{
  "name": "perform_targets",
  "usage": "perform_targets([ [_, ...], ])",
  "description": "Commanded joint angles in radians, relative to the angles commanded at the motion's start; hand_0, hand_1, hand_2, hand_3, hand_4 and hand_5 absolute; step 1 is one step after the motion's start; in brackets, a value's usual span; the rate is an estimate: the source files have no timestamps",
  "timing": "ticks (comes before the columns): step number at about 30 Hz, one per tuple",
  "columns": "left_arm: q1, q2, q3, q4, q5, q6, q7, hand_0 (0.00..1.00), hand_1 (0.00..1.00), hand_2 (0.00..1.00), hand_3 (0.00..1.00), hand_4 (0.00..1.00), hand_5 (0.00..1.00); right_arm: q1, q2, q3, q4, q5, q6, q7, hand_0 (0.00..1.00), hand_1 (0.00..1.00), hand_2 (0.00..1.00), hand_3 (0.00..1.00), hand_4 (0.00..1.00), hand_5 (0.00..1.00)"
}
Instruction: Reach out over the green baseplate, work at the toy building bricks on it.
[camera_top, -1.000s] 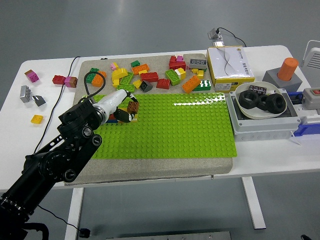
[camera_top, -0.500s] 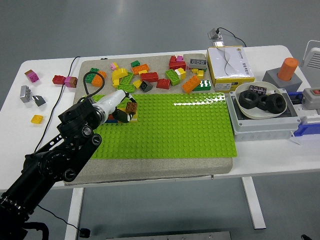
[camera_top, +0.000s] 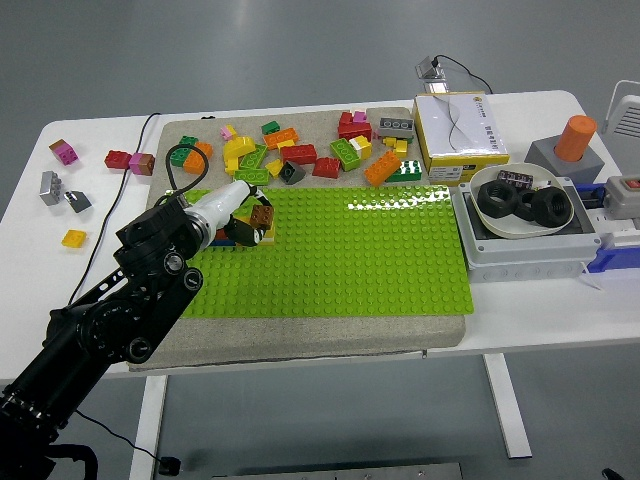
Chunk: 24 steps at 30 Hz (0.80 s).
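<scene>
Right now the left hand (camera_top: 243, 214) sits low over the far-left corner of the green baseplate (camera_top: 340, 255), its fingers curled down around a small clump of bricks, a brown brick (camera_top: 264, 213) with red and yellow showing underneath. Whether it truly grips them or just presses on them, I cannot tell from here. It looks like the pressing or seating step. The next move probably calls for a straight push down, or a clean lift, without dragging sideways across the studs.

Beyond the hand, the loose brick pile (camera_top: 300, 150) lies just past the plate's far edge, so reaching forward is crowded. To the right the plate is bare and wide open. The white bowl (camera_top: 523, 205) of black rings and the cardboard box (camera_top: 460, 132) stand close together on the counter (camera_top: 110, 125).
</scene>
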Motion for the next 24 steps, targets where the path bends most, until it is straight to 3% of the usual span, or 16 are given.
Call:
perform_targets([
  [24,0.001,0.0,0.003,0.005,-0.006,0.0,0.001,0.998,0.968,0.98,0.747,0.64,0.002,0.0,0.001,0.004,0.0,-0.01,0.002,-0.002,0.588,0.583,0.644,0.668,0.64,0.807],
])
